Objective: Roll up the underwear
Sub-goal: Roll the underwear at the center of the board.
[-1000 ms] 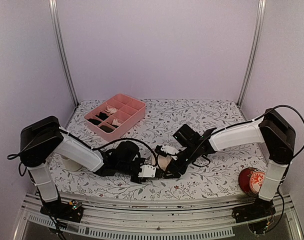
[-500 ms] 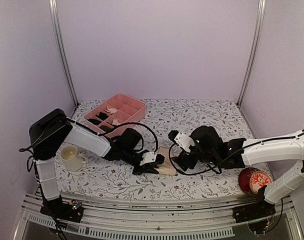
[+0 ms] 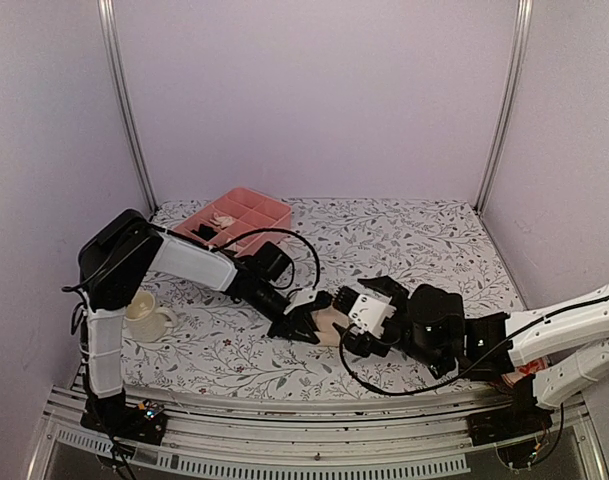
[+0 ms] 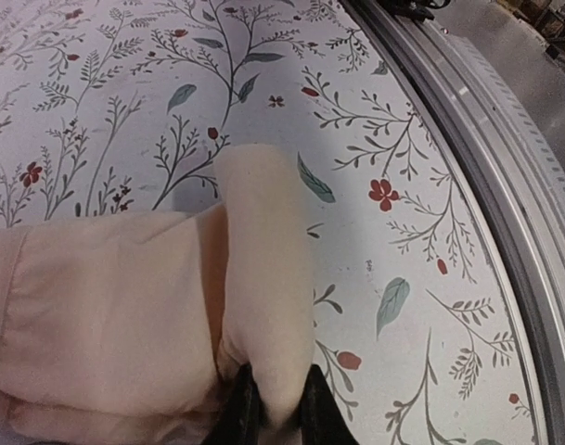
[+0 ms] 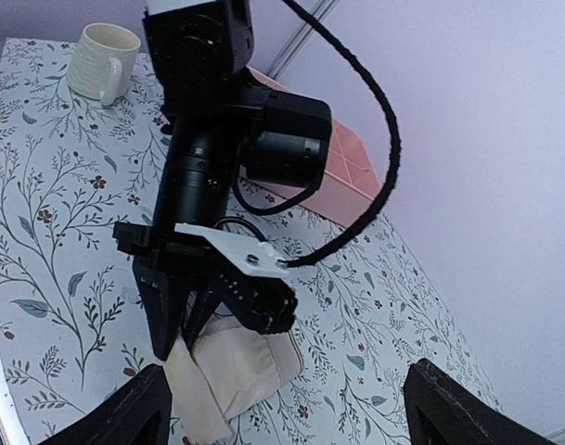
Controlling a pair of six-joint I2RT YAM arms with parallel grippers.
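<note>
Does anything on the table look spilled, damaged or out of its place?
Nothing stands out. The mug stands upright, and the peach underwear lies half folded, one flap pinched by the left gripper.

Soft, even light fills the booth, tinting the walls (image 3: 314,100) lilac. Shadows on the table (image 3: 404,230) are faint. Wrist views bend at their edges; the rail (image 4: 495,185) softens.
</note>
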